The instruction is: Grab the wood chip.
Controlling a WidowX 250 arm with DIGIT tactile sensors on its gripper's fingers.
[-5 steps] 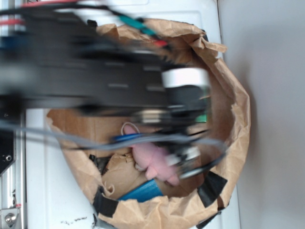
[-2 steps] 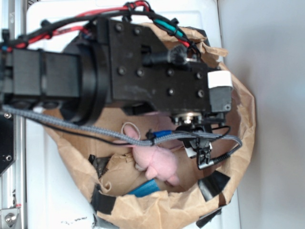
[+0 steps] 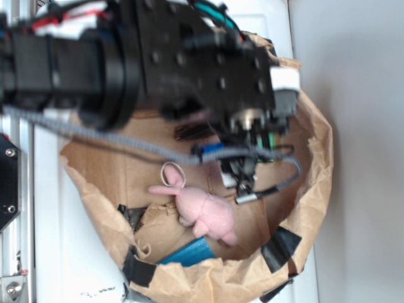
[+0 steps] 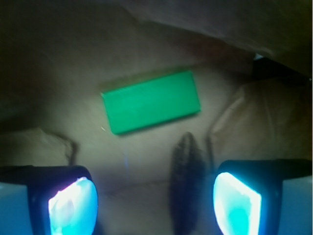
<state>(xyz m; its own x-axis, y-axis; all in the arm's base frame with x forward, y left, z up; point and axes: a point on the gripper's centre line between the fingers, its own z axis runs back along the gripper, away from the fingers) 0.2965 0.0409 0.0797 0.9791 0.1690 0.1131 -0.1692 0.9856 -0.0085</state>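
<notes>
Wrist view: wood chip [image 4: 186,181] and green block [image 4: 150,102] inside paper bag [image 3: 315,164].

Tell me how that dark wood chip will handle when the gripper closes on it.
The wood chip looks thin and flat, so probably light and stiff. Lying flat on the brown paper, it may slide rather than roll. Its tapered end looks ragged, perhaps brittle. The gripper stands open.

A green rectangular block [image 4: 150,101] lies slightly tilted at the centre of the frame on brown paper [image 4: 58,63]. Below it, towards the lower right, the dark wood chip [image 4: 186,178] stands lengthwise between the gripper [image 4: 155,208]'s two glowing fingertips [image 4: 235,204], nearer the right one.
</notes>
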